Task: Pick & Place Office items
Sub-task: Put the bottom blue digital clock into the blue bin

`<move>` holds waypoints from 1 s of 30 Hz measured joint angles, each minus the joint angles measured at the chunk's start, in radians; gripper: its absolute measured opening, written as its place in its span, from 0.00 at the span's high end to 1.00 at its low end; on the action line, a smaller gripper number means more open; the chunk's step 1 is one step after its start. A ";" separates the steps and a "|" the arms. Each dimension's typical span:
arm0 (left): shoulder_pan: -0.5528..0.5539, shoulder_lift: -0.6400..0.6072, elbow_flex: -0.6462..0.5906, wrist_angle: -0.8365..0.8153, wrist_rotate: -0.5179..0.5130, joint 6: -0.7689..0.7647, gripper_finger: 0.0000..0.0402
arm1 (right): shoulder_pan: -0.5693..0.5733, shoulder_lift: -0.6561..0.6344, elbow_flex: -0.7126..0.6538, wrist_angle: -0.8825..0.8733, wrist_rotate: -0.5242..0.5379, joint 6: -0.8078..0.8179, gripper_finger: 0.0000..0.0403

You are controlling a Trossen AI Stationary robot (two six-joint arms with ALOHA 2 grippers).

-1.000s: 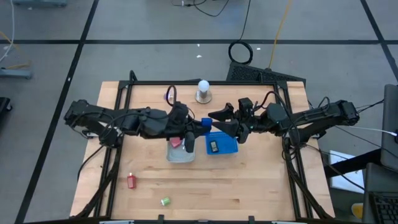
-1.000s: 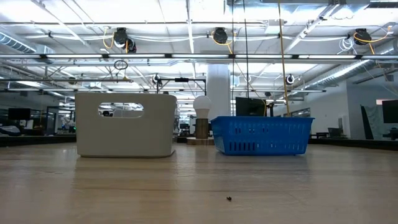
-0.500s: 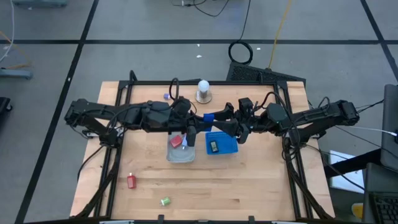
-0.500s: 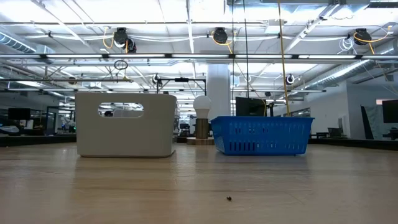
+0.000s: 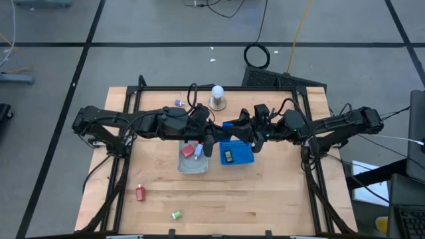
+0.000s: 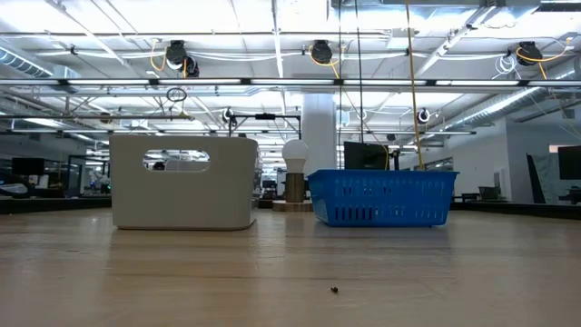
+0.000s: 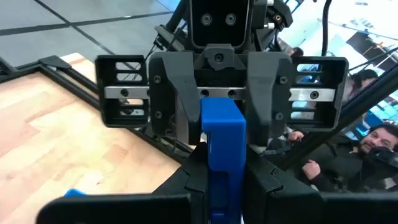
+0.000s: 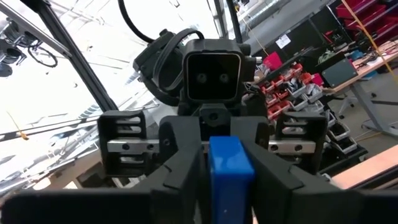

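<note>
while both clamp 1 blue block (image 5: 228, 125), left end effector (image 5: 214, 133), right end effector (image 5: 243, 127), 3 items loose

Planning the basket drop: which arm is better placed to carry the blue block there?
Probably right: the right claw grips the blue block beside the blue basket; the left claw grips it too, on the clear tray's side.

My two arms are matte black, jointed and bulky at each elbow, with thin black cables looping loosely along them. My left gripper (image 8: 211, 149) has a boxy black wrist block carrying a dark camera window with two small round lenses, a central screw beneath it, and a silver rail flanked by slotted black brackets. My right gripper (image 7: 214, 115) looks the same: black angular fingers (image 7: 171, 93), a silver cross rail with small screws, and ribbed side frames.
</note>
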 joint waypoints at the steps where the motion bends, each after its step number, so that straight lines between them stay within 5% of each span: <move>1: 0.003 0.003 0.000 0.012 0.003 0.002 0.89 | 0.000 0.000 0.000 0.000 0.000 -0.007 0.77; 5: 0.010 0.005 0.000 0.022 0.030 0.011 0.89 | 0.000 0.000 0.000 0.005 -0.001 -0.003 0.85; 30: 0.014 0.006 0.000 0.034 0.043 -0.024 0.78 | 0.000 -0.001 0.001 0.016 -0.013 -0.026 0.86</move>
